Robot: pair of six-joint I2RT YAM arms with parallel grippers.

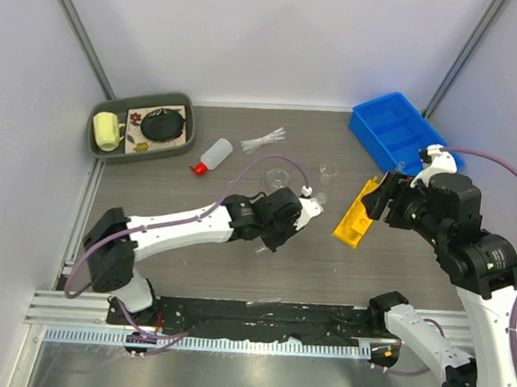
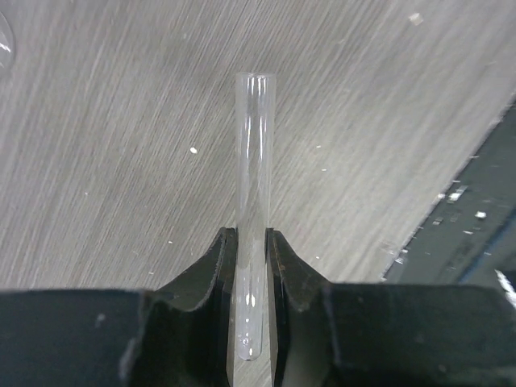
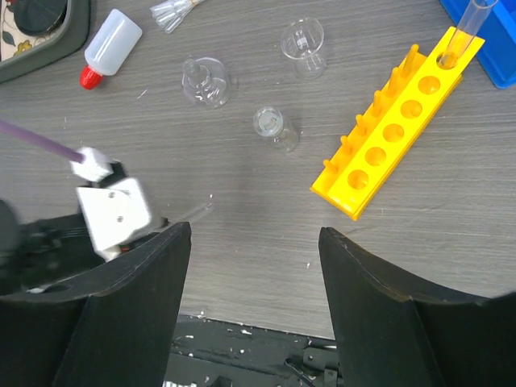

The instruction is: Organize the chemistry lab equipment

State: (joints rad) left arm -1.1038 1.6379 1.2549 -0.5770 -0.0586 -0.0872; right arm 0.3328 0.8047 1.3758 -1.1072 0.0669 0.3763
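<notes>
Tube-loading step: the left gripper (image 2: 251, 242), its jaws pinching a clear test tube (image 2: 255, 161) by the rounded end at mid-table, left of the yellow rack (image 3: 395, 137), would next carry it right and stand it in a free hole; the right gripper (image 3: 254, 242) has its jaws spread.

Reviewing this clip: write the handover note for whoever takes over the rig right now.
Left gripper: shut on a clear test tube.
Right gripper: open, empty, above the table beside the yellow rack.
Done: one tube stands in the rack's end hole.
Left: rack the held tube; three small glass beakers, the pipettes and the squeeze bottle sit loose on the table.
</notes>
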